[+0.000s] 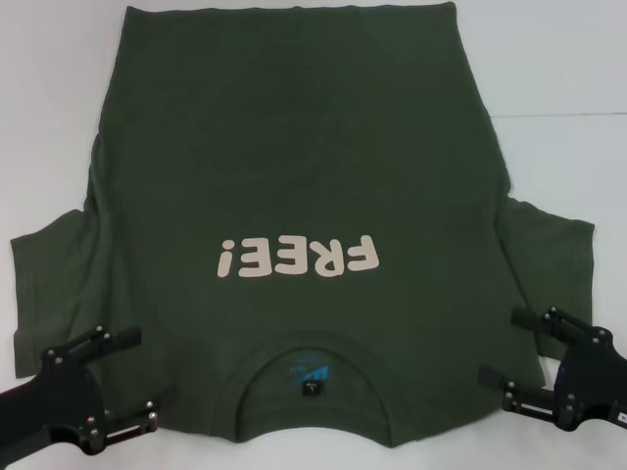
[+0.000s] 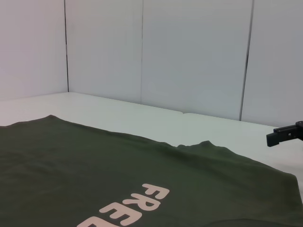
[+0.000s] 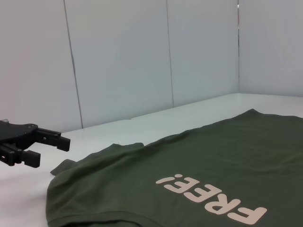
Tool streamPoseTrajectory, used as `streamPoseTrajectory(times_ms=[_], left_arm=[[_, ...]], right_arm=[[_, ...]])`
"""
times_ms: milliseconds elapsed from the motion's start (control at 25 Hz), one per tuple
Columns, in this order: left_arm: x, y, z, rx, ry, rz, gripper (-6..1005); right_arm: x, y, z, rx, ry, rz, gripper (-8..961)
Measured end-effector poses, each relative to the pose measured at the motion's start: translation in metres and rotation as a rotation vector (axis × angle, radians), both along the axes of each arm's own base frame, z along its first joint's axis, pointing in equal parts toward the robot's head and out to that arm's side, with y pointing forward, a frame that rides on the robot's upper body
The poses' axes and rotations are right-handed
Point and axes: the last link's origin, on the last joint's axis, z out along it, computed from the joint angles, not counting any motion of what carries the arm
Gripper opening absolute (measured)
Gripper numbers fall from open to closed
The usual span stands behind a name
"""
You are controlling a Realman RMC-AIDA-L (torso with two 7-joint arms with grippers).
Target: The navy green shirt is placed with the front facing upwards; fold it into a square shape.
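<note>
I see the navy green shirt [image 1: 294, 196] flat and wholly unfolded, my left gripper [image 1: 132, 377] and right gripper [image 1: 502, 345] spread empty at its shoulders.

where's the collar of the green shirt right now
In the head view, the dark olive-green cotton shirt's round ribbed collar lies at the near edge, centred between the left end effector and right end effector.

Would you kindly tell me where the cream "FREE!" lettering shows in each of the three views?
Head view: the lettering sits at centre, upside down, just beyond the collar.
Left wrist view: cut off at the bottom edge, only part of the lettering shows.
Right wrist view: lower right, the whole word on the navy green shirt.
Shared landmark: the lettering itself, on the same green chest.
</note>
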Motion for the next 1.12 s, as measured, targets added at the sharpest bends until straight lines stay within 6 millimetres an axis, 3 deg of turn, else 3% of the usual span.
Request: streamPoseTrajectory(times_ms=[880, 1040, 1120], left_arm=[[-0.001, 0.001, 0.004, 0.018, -0.022, 0.023, 847], [-0.001, 0.007, 0.018, 0.005, -0.122, 0.135, 847], [-0.002, 0.015, 0.036, -0.042, -0.204, 0.251, 847]], right_arm=[[-0.001, 0.001, 0.000, 0.001, 0.002, 0.005, 919], [-0.002, 0.002, 0.001, 0.000, 0.007, 0.003, 919], [-0.002, 0.002, 0.001, -0.001, 0.008, 0.004, 919]])
